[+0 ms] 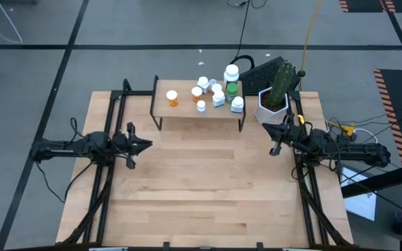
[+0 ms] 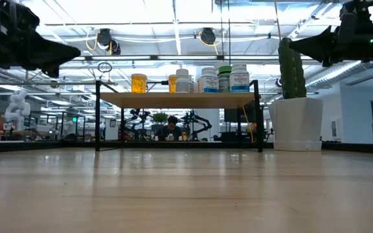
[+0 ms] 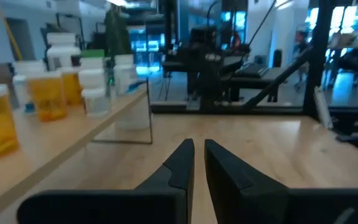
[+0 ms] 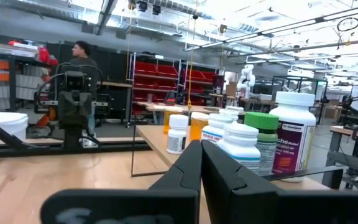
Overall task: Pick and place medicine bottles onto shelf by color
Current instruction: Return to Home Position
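Now, left gripper point(image 1: 144, 145): it is hovering over the left side of the tabletop point(image 1: 208, 188), well apart from the shelf point(image 1: 183, 113), its fingers drawn together on nothing.
Tabletop: I am finding no bottle lying on the bare wood in the high view.
Shelf: it is standing at the table's far edge, between my two arms.
Orange bottles point(image 1: 172, 97): three are standing on the shelf's left half, one alone at the left and two nearer the middle.
White bottles point(image 1: 218, 98): several are crowding from the middle toward the right end, the tallest at the back.
Green-capped bottle point(image 1: 232, 88): it is sitting among the white ones, just in front of the tallest.
Cactus planter point(image 1: 273, 104): it is resting on the table just beside the shelf's right end.
Right gripper point(image 1: 276, 148): it is hanging near the planter, fingers closed and empty.
Progress: I am judging the placing finished, since every bottle I can see is on the shelf. The colour groups are looking loose at the middle. Only parking both arms is remaining.
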You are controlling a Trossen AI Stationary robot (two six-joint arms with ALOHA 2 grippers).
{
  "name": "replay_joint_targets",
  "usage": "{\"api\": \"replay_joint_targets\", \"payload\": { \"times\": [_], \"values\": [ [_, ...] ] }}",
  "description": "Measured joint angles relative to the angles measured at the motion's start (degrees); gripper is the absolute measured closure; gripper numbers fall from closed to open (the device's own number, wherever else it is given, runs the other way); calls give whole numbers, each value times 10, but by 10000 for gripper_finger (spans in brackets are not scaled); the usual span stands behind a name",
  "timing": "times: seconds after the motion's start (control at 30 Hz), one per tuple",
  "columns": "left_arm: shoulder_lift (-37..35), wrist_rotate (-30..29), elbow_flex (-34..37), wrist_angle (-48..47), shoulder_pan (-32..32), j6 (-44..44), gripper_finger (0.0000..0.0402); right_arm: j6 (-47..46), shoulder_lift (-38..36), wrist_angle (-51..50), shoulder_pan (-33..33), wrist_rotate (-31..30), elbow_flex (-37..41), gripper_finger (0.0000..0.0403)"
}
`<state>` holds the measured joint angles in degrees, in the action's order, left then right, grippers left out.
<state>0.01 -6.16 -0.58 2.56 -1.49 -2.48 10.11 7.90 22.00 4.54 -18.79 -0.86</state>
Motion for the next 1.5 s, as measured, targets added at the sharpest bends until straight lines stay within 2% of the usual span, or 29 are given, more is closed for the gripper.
{"api": "replay_joint_targets", "payload": {
  "times": [0.3,0.53,0.67,0.83,1.2,1.5],
  "values": [
    [1,0,0,37,-25,0,360,0,-1,-9,0,9,0,403],
    [1,0,0,35,-68,0,360,0,-36,-16,-14,9,0,403],
    [1,0,0,35,-80,0,360,0,-79,-4,-48,8,0,403],
    [1,0,0,35,-79,0,360,0,-79,53,-92,9,0,403],
    [1,0,0,37,-77,0,360,0,-79,40,-139,10,0,403],
    [1,1,0,35,-26,1,360,0,-79,30,-113,10,1,403]
  ]
}}
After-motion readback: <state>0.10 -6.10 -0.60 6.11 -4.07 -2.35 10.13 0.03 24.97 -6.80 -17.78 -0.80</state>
